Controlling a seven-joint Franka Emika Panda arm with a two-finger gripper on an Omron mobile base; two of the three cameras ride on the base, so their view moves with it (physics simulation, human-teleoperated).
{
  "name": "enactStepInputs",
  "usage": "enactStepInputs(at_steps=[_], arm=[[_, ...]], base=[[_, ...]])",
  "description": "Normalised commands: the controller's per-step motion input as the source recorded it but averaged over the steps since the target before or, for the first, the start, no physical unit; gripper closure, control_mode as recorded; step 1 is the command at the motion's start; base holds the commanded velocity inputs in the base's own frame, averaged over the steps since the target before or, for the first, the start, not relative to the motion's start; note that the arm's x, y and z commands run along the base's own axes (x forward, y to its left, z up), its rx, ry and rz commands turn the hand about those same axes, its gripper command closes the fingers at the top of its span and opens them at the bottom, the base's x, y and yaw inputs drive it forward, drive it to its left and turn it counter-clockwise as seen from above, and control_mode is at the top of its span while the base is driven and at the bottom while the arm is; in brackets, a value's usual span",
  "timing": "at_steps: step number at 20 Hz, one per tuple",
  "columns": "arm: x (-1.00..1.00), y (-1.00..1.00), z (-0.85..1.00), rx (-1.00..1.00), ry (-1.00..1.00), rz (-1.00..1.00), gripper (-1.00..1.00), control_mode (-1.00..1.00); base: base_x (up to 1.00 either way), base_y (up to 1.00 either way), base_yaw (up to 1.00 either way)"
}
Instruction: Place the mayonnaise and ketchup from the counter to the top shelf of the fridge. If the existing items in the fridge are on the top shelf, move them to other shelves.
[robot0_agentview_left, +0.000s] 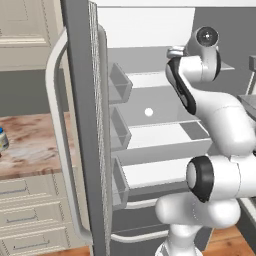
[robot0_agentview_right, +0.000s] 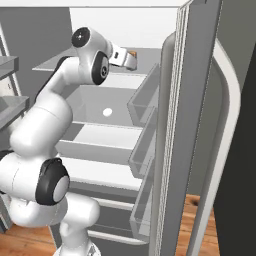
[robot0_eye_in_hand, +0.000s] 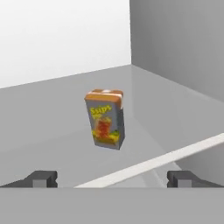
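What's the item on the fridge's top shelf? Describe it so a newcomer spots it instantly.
Open fridge, top shelf, straight ahead of the open gripper. There stands a small grey carton with an orange top and a red-and-yellow label. It leans slightly and is the one item visible on that shelf.

One juice carton (robot0_eye_in_hand: 105, 119); three fridge shelves (robot0_agentview_left: 165, 135) — six door bins (robot0_agentview_left: 120, 132)
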Motion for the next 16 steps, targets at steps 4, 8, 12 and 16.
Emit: enactStepInputs(at_steps=[4, 8, 12, 16], arm=[[0.47, 0.00, -0.11, -0.01, 0.01, 0.00, -1.00, -1.00], [0.46, 0.00, -0.08, 0.00, 0.01, 0.00, -1.00, -1.00], [0.45, 0.00, -0.07, 0.00, 0.02, 0.00, -1.00, -1.00], [0.41, -0.14, -0.10, 0.00, 0.04, 0.00, -1.00, -1.00]], base=[[0.00, 0.00, 0.00], [0.00, 0.00, 0.00], [0.00, 0.00, 0.00], [0.00, 0.00, 0.00]])
